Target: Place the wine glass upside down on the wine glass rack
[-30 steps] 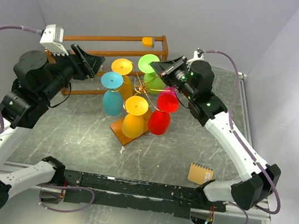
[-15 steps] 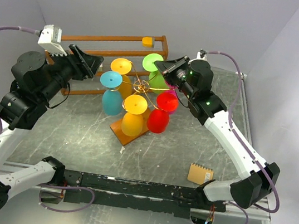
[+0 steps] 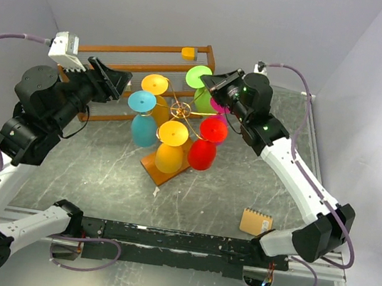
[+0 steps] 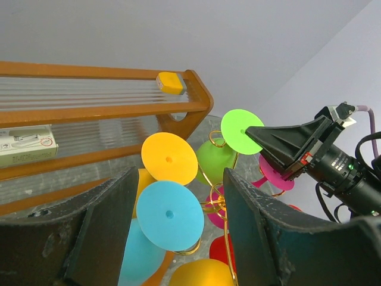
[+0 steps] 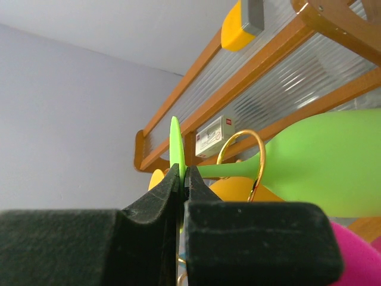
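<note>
Right end effector (image 5: pixel 180 173) clamped shut on the foot-disc edge of the green wine glass (image 5: pixel 321 161).
Glass is foot-up and tilted at the far right side of the wine glass rack (image 3: pixel 154 170), its stem crossing a gold curl. Left end effector (image 4: pixel 178 196) has its fingers apart and empty, near the blue glass (image 4: pixel 169 214). White box (image 4: pixel 27 143) on the slatted shelf (image 4: pixel 89 112) has a red mark; its print is unreadable.

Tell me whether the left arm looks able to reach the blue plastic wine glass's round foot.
Probably yes: the left gripper is open, the blue glass's round foot sits just ahead of it, nothing between. The right gripper holds the green wine glass's foot.
</note>
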Robot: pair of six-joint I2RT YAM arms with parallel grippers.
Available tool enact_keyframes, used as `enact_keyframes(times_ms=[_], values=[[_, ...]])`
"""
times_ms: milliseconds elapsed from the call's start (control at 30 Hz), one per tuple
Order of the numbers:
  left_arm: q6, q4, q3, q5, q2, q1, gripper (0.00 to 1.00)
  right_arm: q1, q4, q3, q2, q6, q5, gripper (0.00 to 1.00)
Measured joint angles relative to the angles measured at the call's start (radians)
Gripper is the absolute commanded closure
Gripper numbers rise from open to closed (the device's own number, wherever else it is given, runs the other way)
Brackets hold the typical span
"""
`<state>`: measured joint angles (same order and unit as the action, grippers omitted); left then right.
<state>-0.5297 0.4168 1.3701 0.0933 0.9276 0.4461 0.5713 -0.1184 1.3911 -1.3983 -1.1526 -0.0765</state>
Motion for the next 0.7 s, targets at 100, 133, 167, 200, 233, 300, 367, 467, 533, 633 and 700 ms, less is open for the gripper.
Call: enact_keyframes(times_ms=[100,133,167,200,233,300,367,467,533,633,700], values=[[0.000,0.000,0.000,0.000,0.000,0.000,0.31,-0.006,0.000,0.002,-0.012,0.006,0.001,1.00],[0.000,0.000,0.000,0.001,0.000,0.000,0.31,-0.008,0.000,0.003,-0.018,0.009,0.002,1.00],[0.001,0.000,0.000,0.001,0.000,0.000,0.31,-0.010,0.001,0.004,-0.022,0.011,0.002,1.00],[0.001,0.000,0.000,0.001,0.000,0.000,0.31,-0.013,0.001,0.006,-0.026,0.013,0.003,0.99],[0.001,0.000,0.000,0.001,0.000,0.000,0.31,-0.015,0.001,0.008,-0.031,0.016,0.007,0.98],[0.003,0.000,0.000,0.001,0.000,0.000,0.31,-0.019,0.002,0.020,-0.042,0.024,0.019,0.96],[0.003,0.000,0.000,0.002,0.000,0.000,0.31,-0.022,0.003,0.034,-0.053,0.032,0.031,0.95],[0.005,0.000,0.000,0.006,0.000,0.000,0.31,-0.023,0.008,0.049,-0.066,0.040,0.052,0.94],[0.007,0.000,0.000,0.008,0.000,0.000,0.31,-0.023,0.011,0.058,-0.073,0.048,0.067,0.90],[0.008,0.000,0.000,0.011,0.000,0.000,0.31,-0.023,0.017,0.066,-0.084,0.058,0.088,0.78],[0.008,0.001,0.000,0.012,0.000,0.000,0.31,-0.023,0.019,0.069,-0.091,0.067,0.100,0.69]])
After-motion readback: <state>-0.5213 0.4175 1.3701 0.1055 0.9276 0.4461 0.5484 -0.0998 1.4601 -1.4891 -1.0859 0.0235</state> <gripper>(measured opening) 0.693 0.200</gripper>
